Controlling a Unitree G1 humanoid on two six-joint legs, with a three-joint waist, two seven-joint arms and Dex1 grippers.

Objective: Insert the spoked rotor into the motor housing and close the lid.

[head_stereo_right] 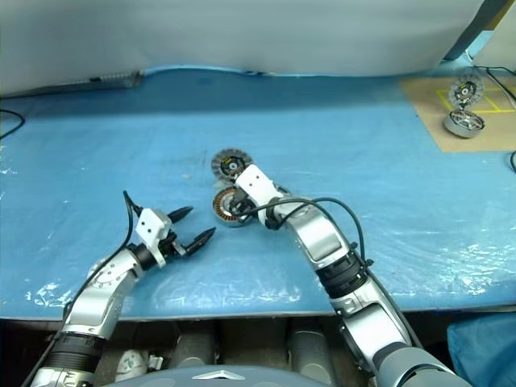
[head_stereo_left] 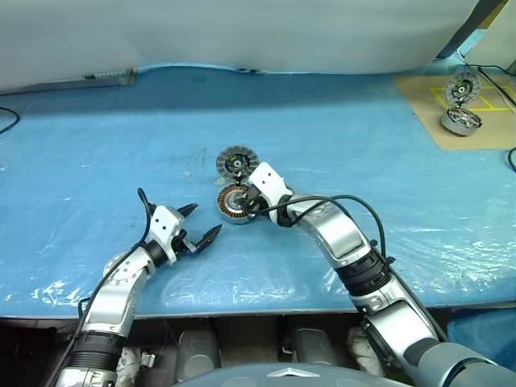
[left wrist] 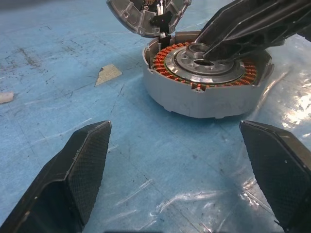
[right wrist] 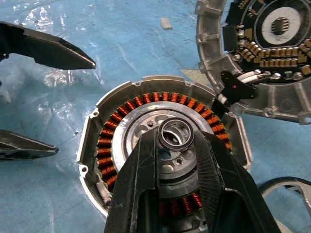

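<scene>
Gripping the small metal ring at the housing's centre, nearly closed right gripper sat directly over motor housing, spoked rotor outside, beside it; lid touching behind; left gripper wide open, empty, beside

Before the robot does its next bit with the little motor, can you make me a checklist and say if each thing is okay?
1. Spoked rotor sits inside the ring of copper coils of the motor housing: not ok; it lies on the table beside the housing.
2. Right gripper is on the small metal ring at the housing's centre, fingers nearly closed: ok.
3. Left gripper is open, holds nothing and is beside the housing, apart from it: ok.
4. Lid is closed: not ok; it stands open behind the housing, joined to it by short wires.
5. Housing rests flat on the blue table cover: ok.
</scene>
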